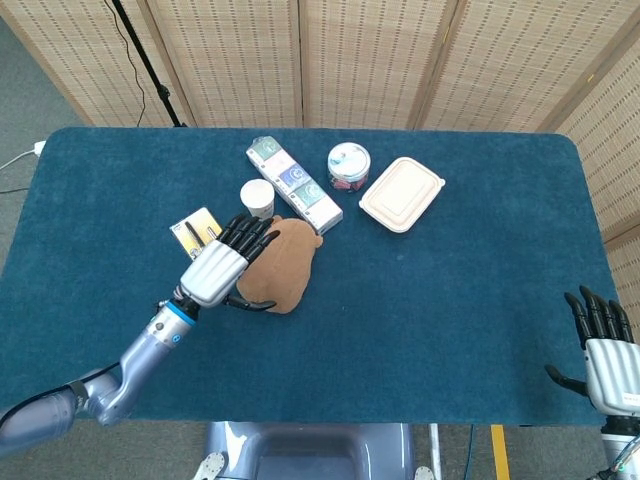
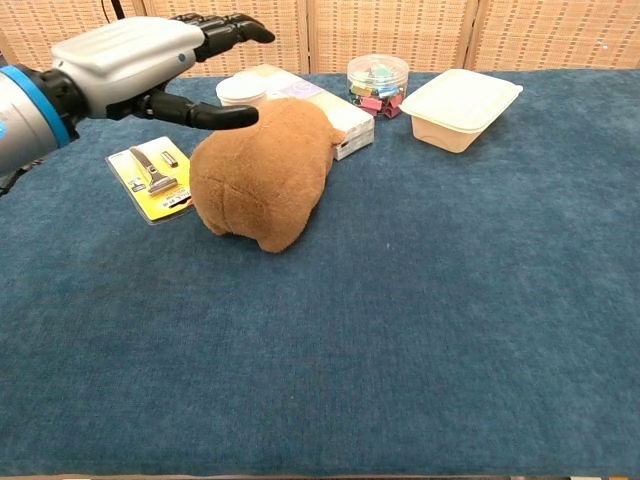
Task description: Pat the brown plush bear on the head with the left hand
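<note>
The left robot hand (image 1: 215,270) is hovering flat and open, fingers spread, holding nothing, over the near-left flank of the brown plush bear (image 1: 283,268). The bear is lying face down on the counter (image 1: 450,300), its long axis running away toward the far right. Its head (image 1: 295,232) is lying just ahead and right of the fingertips (image 2: 240,27). The right robot hand (image 1: 605,355) is waiting well apart, also open.

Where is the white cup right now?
In the head view the white cup stands left of centre on the table, just beyond the brown plush bear and beside the long box, with the left hand hovering near it.
</note>
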`<state>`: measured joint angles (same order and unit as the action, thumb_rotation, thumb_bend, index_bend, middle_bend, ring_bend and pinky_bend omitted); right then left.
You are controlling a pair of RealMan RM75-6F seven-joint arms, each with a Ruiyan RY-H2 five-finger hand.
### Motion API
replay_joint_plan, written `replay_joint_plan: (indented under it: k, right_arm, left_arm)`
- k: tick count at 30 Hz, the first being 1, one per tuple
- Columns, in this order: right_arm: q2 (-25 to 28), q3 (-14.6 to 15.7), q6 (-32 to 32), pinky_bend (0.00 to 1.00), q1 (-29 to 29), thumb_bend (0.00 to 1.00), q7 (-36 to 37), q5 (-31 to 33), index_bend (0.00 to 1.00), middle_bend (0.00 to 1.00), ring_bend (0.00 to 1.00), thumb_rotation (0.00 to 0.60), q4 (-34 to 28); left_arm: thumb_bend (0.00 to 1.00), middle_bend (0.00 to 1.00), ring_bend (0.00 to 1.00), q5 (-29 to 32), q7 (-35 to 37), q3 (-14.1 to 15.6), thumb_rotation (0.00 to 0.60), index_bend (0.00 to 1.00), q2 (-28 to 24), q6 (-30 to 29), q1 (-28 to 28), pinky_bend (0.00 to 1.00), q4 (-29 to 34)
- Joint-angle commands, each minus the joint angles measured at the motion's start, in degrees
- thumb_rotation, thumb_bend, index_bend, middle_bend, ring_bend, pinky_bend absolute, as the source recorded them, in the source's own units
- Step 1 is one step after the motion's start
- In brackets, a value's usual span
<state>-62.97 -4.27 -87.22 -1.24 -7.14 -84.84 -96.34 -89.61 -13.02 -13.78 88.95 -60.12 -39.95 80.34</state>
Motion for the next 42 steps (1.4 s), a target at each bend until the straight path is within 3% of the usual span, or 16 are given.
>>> replay_joint_plan:
  k: [1, 14, 32, 42]
  right_arm:
    - [0.1, -0.1, 0.0, 0.0, 0.0, 0.0, 0.4, 0.2, 0.0, 0.0, 0.0, 0.6, 0.1]
    - [0.6, -0.6, 0.5, 0.0, -0.1, 0.0, 2.1, 1.4, 0.0, 0.0, 0.0, 0.6, 0.1]
    - [1.6, -1.2, 1.4, 0.0, -0.4, 0.0, 4.6, 3.0, 0.0, 0.0, 0.0, 0.6, 0.6]
    - [1.9, -1.7, 2.8, 0.0, -0.9, 0.0, 5.8, 4.4, 0.0, 0.0, 0.0, 0.6, 1.6]
  left_arm:
    - [0.0, 0.0, 0.0, -0.5, 1.8, -0.2, 0.009, 0.0, 4.3, -0.5, -2.7, 0.0, -5.1]
    - [0.0, 0.0, 0.0, -2.6, 8.6, 1.9, 0.004, 0.0, 12.0, -4.9, -5.3, 0.0, -18.5]
    - [0.0, 0.0, 0.0, -0.3, 16.8, 3.0, 0.0, 0.0, 24.8, -2.6, -10.1, 0.0, -39.0]
    - [0.0, 0.0, 0.0, -2.4, 23.0, 5.2, 0.0, 0.0, 31.1, -5.5, -12.1, 0.0, -50.7]
